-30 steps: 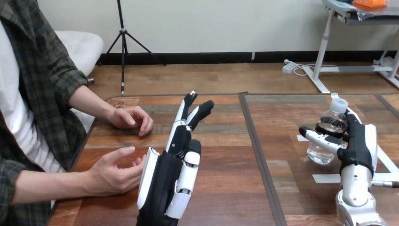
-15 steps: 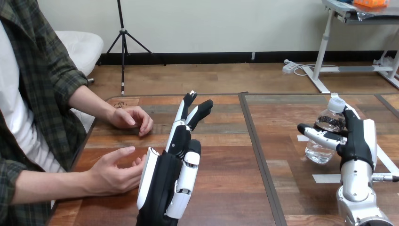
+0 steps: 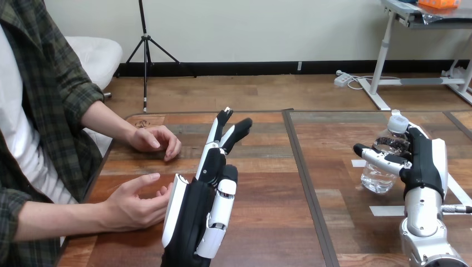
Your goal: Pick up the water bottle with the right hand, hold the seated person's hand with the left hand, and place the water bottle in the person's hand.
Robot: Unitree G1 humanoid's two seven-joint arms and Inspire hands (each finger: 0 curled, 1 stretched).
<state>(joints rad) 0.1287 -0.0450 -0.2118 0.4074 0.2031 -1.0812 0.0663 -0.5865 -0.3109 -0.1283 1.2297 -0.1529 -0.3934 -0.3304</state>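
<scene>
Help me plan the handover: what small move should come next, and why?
Probably close the right fingers further around the water bottle. The right hand has its thumb across the bottle's front and fingers behind it, but the grip is not set yet, and the base seems to rest on the wood. The left hand stands open beside the person's nearer hand.

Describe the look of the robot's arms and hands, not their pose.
The left robot hand is black with white shells along its back and black-and-white jointed fingers. The right robot hand is built the same, on a silver, rounded forearm.
</scene>
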